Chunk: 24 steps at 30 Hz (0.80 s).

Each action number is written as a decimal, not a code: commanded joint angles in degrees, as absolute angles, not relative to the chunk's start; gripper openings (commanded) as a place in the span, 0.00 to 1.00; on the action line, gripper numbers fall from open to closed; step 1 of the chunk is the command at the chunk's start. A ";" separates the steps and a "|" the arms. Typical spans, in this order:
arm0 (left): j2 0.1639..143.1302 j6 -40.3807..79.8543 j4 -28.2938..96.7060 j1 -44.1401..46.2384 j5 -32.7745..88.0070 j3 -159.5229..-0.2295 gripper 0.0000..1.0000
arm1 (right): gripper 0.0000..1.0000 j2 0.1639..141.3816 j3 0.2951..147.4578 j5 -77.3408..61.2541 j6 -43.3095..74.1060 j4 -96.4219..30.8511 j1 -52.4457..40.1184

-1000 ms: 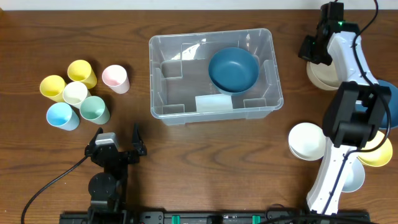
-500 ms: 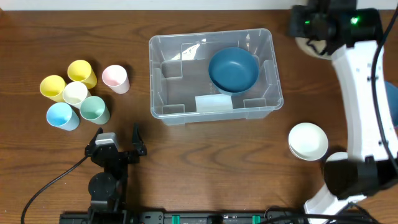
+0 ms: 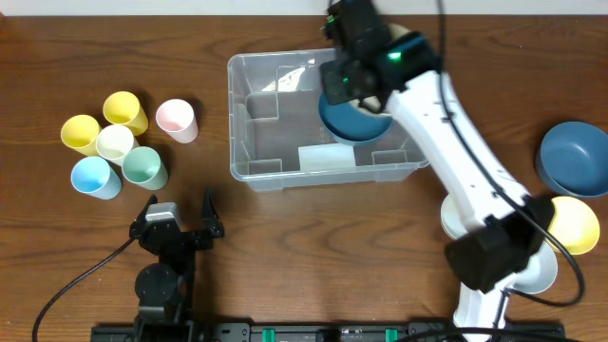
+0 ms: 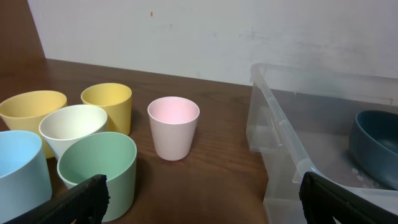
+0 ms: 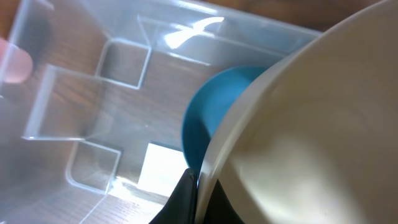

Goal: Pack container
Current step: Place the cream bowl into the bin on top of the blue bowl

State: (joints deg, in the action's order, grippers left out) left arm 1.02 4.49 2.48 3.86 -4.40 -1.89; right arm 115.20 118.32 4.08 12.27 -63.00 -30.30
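Overhead: the container [image 3: 249, 128] sits on the desk [image 3: 313, 237] with its long axis running left to right and a dark blue bowl [image 3: 353, 124] in its right half. The right arm [image 3: 456, 142] reaches over that half. The left tool [image 3: 180, 226], jaws wide and empty, rests well short of the container's near-left corner.

Left wrist: the container's wall lies ahead to the right, with a pink cup [image 4: 173, 127] to its left.

Right wrist: the right tool [image 5: 198, 186] pinches the rim of a cream bowl [image 5: 311, 137], held above the container's floor and the blue bowl. The coming move looks like a straight lowering.
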 commanded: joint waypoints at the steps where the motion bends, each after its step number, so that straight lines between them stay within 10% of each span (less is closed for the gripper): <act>1: 1.04 4.34 3.79 3.66 -4.47 -0.23 0.98 | 0.01 118.83 118.04 6.74 10.61 -62.17 -31.55; 14: 1.04 4.32 3.79 3.66 -4.47 -0.23 0.97 | 0.01 127.55 118.04 7.11 10.63 -60.51 -31.79; 18: 1.04 4.32 3.79 3.66 -4.47 -0.23 0.98 | 0.34 127.66 118.04 7.09 10.63 -60.45 -31.79; 24: 1.04 4.34 3.79 3.66 -4.47 -0.23 0.98 | 0.37 127.59 118.08 7.09 10.61 -60.66 -31.79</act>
State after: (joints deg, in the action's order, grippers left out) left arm 1.02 4.47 2.48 3.86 -4.40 -1.89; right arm 127.50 117.99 6.28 10.92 -60.47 -31.57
